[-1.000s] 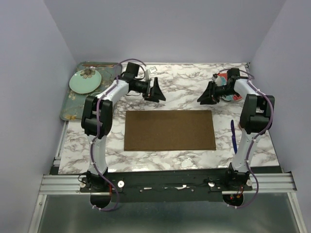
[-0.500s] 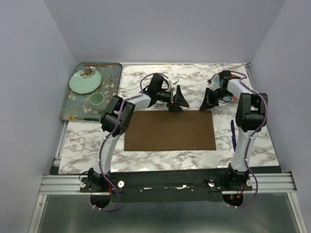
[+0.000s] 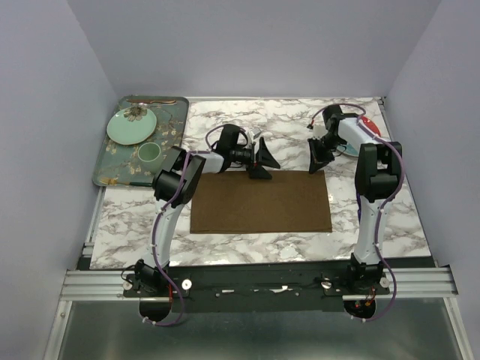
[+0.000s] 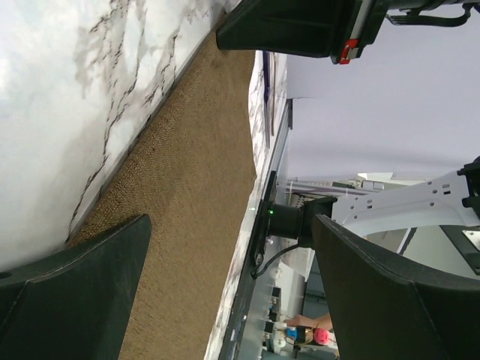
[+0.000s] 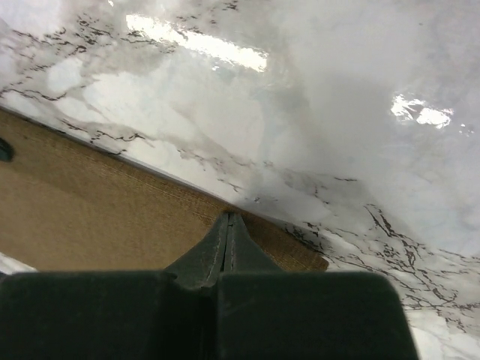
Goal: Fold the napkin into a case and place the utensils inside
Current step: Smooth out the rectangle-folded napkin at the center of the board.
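Hovering at the far edge of the napkin (image 3: 261, 202), the left gripper (image 3: 262, 160) holds its fingers well apart, with the cloth edge running between them in the wrist view. The right gripper (image 3: 318, 159) sits at the far right corner of the cloth, its tips pressed together with nothing visibly pinched.

A second ago both grippers hung over bare marble farther back. The left has since swung right and come nearer, and the right has come nearer and slightly left, so both now line up along the far hem. That reads as the approach to a first fold, with no grasp made. The napkin lies flat and unfolded, mid-table.

The copper-brown stick (image 3: 152, 100) lies along the far rim of the tray (image 3: 101, 171), far left. The blue-handled utensil showed beside the right arm earlier and is now hidden behind it.

The table (image 3: 285, 120) is open beyond the hem, and a bare strip runs along the napkin's near edge. Both leave room to carry the hem over. The right corner lies close to the right arm's own links, the tightest spot.
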You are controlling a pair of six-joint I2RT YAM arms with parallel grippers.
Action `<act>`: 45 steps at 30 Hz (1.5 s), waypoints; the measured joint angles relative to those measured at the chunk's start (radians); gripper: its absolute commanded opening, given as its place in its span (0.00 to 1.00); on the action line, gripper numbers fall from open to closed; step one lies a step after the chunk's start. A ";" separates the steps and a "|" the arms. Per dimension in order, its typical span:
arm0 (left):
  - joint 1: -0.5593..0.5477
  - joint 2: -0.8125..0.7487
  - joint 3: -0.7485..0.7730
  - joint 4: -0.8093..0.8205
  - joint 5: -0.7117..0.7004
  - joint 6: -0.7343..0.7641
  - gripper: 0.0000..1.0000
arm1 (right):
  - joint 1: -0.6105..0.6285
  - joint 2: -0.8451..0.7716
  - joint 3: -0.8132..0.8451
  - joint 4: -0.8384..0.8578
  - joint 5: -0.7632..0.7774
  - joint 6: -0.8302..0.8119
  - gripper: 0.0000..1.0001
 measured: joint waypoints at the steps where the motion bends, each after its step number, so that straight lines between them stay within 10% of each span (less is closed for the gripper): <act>1: 0.008 0.000 -0.009 0.014 0.008 -0.006 0.99 | 0.010 0.000 0.000 -0.004 0.017 -0.013 0.01; 45: 0.087 -0.057 -0.143 0.115 0.056 -0.002 0.99 | 0.133 -0.038 -0.034 -0.023 0.359 -0.391 0.08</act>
